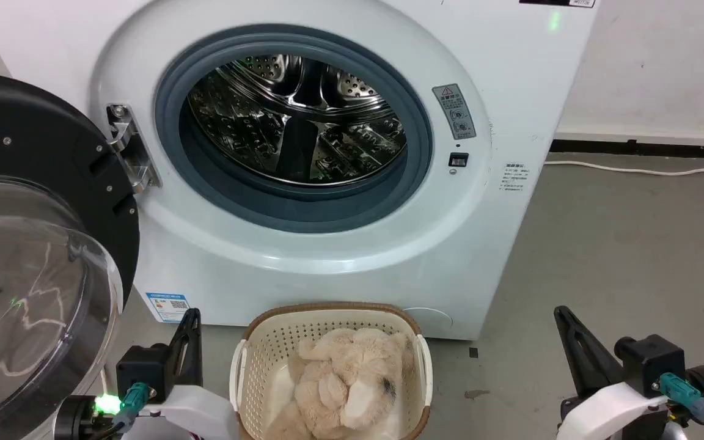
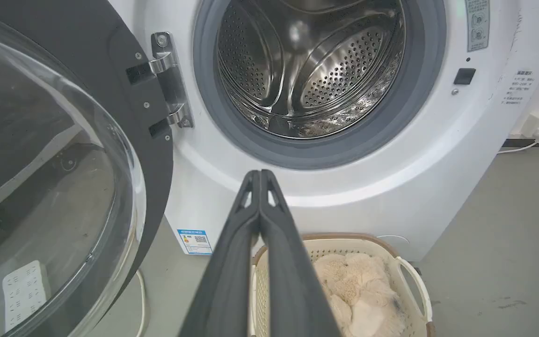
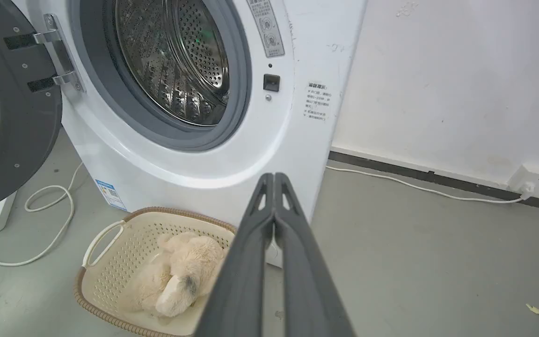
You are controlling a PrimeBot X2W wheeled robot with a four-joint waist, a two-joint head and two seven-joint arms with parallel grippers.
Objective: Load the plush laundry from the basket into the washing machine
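There's the plush laundry (image 1: 343, 382), curled inside the basket (image 1: 327, 308) just before the washing machine (image 1: 498, 91) and its open porthole (door (image 1: 40, 153) swung wide left). Fingers clenched on nothing, left gripper (image 2: 260, 175) and right gripper (image 3: 274, 177) flank the basket; open floor (image 1: 633, 244) right.

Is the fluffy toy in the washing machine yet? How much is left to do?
Not yet. Done: the door of the washing machine is swung open, and the drum is bare. In hand: nothing; the left hand and right hand are both shut and empty, either side of the basket. Left: lift the fluffy toy, lying in the basket, into the drum.
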